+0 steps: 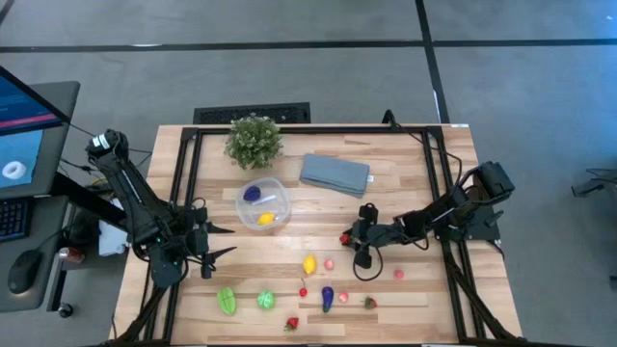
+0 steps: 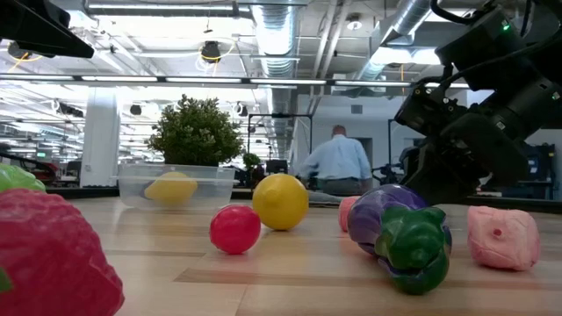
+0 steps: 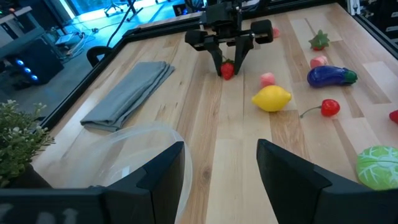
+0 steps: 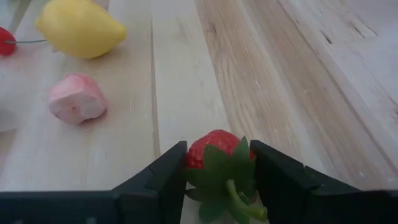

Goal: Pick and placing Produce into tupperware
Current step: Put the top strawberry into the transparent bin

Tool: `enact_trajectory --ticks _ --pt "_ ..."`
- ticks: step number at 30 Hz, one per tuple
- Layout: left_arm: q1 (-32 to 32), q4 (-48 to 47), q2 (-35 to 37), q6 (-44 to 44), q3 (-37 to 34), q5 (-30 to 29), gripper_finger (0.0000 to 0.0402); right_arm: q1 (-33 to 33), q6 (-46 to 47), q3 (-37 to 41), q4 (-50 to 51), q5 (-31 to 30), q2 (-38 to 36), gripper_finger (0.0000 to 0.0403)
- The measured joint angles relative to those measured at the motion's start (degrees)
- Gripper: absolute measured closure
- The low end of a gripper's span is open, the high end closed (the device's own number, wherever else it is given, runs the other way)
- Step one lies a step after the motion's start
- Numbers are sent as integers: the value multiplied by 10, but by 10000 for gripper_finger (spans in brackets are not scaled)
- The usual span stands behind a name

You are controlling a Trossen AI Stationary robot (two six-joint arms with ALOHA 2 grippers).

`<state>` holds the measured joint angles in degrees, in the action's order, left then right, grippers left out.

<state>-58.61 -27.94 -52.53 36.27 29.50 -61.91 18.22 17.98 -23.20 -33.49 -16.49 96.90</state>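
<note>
The clear round tupperware (image 1: 262,203) stands on the table left of centre with a blue piece and a yellow piece inside. My right gripper (image 1: 344,238) is at mid-table, shut on a red strawberry (image 4: 214,146). More produce lies toward the near edge: a lemon (image 1: 309,263), a pink piece (image 1: 329,262), a cherry (image 1: 303,289), an eggplant (image 1: 328,299), two green pieces (image 1: 226,301) and others. My left gripper (image 1: 224,241) hovers open beside the tupperware's near left side, with nothing between its fingers (image 3: 161,171). My right gripper pinches the strawberry between its two fingers, one on each side of the red body (image 4: 198,152) just ahead of the green leaf cap. The fingers (image 4: 165,171) slant down from the table's right side. The strawberry lies on the wood, its leaf cap toward the wrist.
A potted plant (image 1: 254,141) and a folded grey-blue cloth (image 1: 335,173) sit toward the far edge. Black frame rails (image 1: 183,173) run along the table's sides. A monitor and desk stand off the table's left. A person shows in the room behind.
</note>
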Motion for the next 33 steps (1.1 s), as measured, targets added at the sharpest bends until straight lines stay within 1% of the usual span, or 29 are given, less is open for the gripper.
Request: enact_trajectory --ticks 3,8,11,17,19,25,28,30,33 --pt "0 0 0 0 0 0 209 0 0 0 0 0 0 205" --pt "0 0 0 0 0 0 209 0 0 0 0 0 0 228" --pt "0 0 0 0 0 0 209 0 0 0 0 0 0 232" --pt "0 0 0 0 0 0 209 0 0 0 0 0 0 207" --pt "0 0 0 0 0 0 209 0 0 0 0 0 0 204" --pt "0 -1 0 0 0 0 209 0 0 0 0 0 0 223" --pt "0 -1 0 0 0 0 209 0 0 0 0 0 0 227" --pt "0 -1 0 0 0 0 209 0 5 0 1 0 0 220" --pt "0 -1 0 0 0 0 209 -1 21 -1 9 1 0 198"
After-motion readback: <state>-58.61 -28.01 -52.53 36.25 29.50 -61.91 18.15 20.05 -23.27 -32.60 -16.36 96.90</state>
